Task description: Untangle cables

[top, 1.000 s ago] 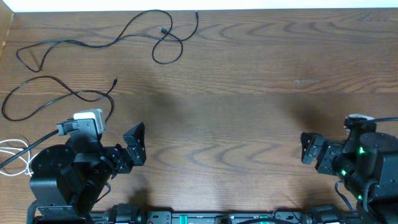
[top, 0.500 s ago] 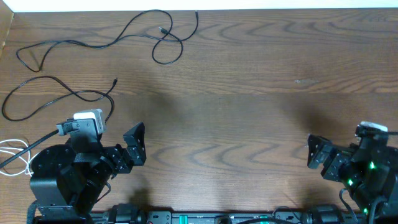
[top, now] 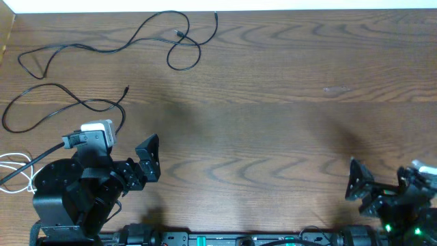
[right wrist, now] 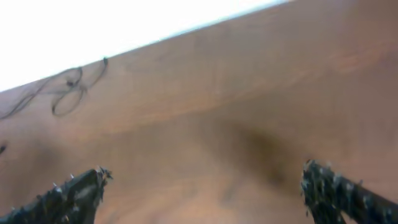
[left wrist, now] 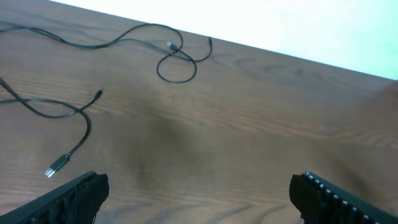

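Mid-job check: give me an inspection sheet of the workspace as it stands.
Surface: wooden table, bare across the middle and right.
Job's things: far black cable at the far left, crossing itself in one loop; near black cable lies apart from it, closer to the left arm; white cable at the left edge, partly hidden by that arm.
Clutter: nothing seen.
Grippers: left gripper open and empty; right gripper open and empty, at the near right, far from every cable.
Cables: a thicker arm cord runs off the left edge.
Surroundings: a white strip beyond the far table edge; nothing else seen.
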You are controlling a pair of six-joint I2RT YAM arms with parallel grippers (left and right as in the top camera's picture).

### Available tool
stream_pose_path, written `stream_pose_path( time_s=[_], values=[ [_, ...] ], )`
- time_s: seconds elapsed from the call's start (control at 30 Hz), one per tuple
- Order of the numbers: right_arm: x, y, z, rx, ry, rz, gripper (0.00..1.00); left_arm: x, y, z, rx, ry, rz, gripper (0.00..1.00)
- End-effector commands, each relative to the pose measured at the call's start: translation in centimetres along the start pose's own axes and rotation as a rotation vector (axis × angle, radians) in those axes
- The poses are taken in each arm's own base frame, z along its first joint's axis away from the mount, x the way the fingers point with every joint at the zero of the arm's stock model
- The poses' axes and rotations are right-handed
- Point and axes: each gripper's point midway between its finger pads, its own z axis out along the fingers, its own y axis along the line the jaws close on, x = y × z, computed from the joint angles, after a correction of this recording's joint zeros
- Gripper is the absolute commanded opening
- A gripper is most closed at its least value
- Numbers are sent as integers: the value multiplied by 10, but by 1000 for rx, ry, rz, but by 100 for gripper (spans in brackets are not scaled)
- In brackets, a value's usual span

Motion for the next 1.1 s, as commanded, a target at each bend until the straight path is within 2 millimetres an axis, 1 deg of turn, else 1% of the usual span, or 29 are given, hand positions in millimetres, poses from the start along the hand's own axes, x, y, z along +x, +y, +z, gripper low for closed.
stream_pose_path(
  time_s=[0.0, 0.1, 0.2, 0.3, 0.37, 0.43, 0.57, 0.7, 0.83, 0.97, 1.07],
  values=[
    [11, -7, 21, 12, -64, -83, 99, -2, 1, -1, -11, -4, 16, 99],
    [14, -8, 38, -6, -138, -80, 99, -2, 1, -1, -11, -4, 16, 99],
    [22, -9, 56, -19, -215, -133, 99, -2, 1, -1, -11, -4, 16, 99],
    [26, -10, 68, -25, -266, -161, 99, -2, 1, -1, -11, -4, 15, 99],
    [27, -10, 76, -29, -295, -170, 99, -2, 1, -1, -11, -4, 15, 99],
    [23, -9, 85, -37, -349, -174, 99, -2, 1, -1, -11, -4, 16, 99],
    [20, -8, 95, -47, -425, -185, 99, -2, 1, -1, -11, -4, 15, 99],
    [26, -10, 107, -55, -471, -182, 99, -2, 1, -1, -11, -4, 16, 99],
    [30, -11, 114, -63, -513, -179, 99, -2, 1, -1, -11, -4, 16, 99],
    [40, -14, 120, -53, -476, -181, 99, -2, 1, -1, -11, -4, 15, 99],
    [52, -21, 126, -29, -416, -181, 99, -2, 1, -1, -11, -4, 16, 99]
  ],
)
